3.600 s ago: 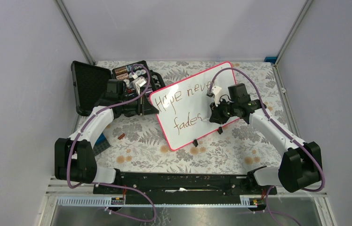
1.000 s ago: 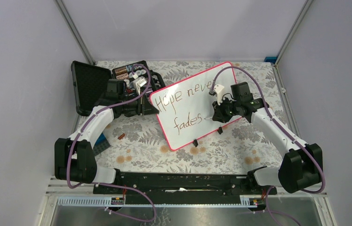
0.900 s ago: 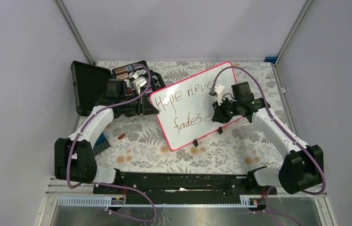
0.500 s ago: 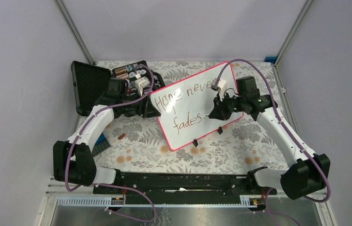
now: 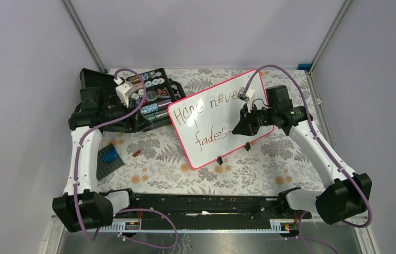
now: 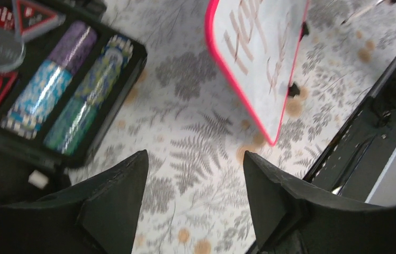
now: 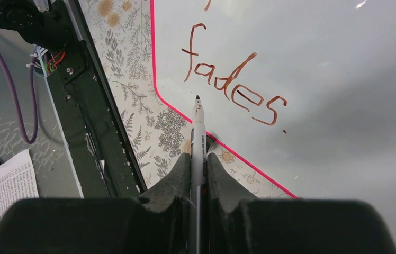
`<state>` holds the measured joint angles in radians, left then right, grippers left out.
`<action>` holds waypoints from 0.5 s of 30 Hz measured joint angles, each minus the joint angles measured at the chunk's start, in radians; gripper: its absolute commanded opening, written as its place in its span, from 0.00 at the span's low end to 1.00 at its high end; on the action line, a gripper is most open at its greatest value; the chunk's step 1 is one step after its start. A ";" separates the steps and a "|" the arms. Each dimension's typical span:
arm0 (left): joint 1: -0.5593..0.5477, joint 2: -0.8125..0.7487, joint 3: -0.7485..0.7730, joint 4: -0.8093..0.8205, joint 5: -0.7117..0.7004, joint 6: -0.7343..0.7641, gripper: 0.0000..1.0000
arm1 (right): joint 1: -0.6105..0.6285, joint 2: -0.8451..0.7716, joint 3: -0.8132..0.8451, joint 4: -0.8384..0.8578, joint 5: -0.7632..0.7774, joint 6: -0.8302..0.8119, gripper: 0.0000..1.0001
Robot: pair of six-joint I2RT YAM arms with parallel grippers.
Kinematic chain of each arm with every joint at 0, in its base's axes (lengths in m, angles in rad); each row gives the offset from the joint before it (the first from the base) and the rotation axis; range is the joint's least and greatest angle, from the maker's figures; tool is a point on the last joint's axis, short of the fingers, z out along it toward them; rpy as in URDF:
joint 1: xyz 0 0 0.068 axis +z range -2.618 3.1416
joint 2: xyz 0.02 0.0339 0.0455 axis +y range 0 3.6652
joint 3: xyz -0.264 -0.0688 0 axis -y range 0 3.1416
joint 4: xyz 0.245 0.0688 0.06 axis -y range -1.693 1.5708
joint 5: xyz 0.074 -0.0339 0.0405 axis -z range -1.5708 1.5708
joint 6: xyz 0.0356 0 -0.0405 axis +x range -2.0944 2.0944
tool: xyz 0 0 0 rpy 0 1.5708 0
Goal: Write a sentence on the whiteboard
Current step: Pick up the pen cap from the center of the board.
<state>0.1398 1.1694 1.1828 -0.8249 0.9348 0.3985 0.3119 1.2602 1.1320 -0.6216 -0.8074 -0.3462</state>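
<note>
Right gripper (image 7: 198,159) pinched marker (image 7: 197,124), tip beside sentence (image 7: 233,84) on whiteboard (image 7: 323,47). Left gripper (image 6: 194,157) spread wide, empty; whiteboard upper right, apart.

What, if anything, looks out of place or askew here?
The whiteboard lies skewed to the table edges, one corner near the open black case. A small brown piece lies loose on the table. Nothing looks spilled.

Open black case (image 5: 91,79) of colourful rolls, grey studded plate (image 5: 110,159) nearby on floral tablecloth (image 5: 169,169).
</note>
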 measured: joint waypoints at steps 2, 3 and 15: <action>0.052 -0.018 -0.003 -0.092 -0.021 0.083 0.64 | 0.000 0.000 0.000 0.002 -0.004 0.007 0.00; 0.079 -0.024 -0.011 -0.130 -0.036 0.124 0.63 | 0.000 0.000 0.000 0.004 -0.006 0.011 0.00; 0.157 -0.029 -0.252 -0.185 -0.307 0.407 0.55 | 0.000 0.000 -0.012 0.037 -0.026 0.056 0.00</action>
<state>0.2966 1.1400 0.9306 -1.0096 0.6273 0.8055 0.3119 1.2602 1.1198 -0.5846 -0.8333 -0.2897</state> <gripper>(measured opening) 0.566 0.166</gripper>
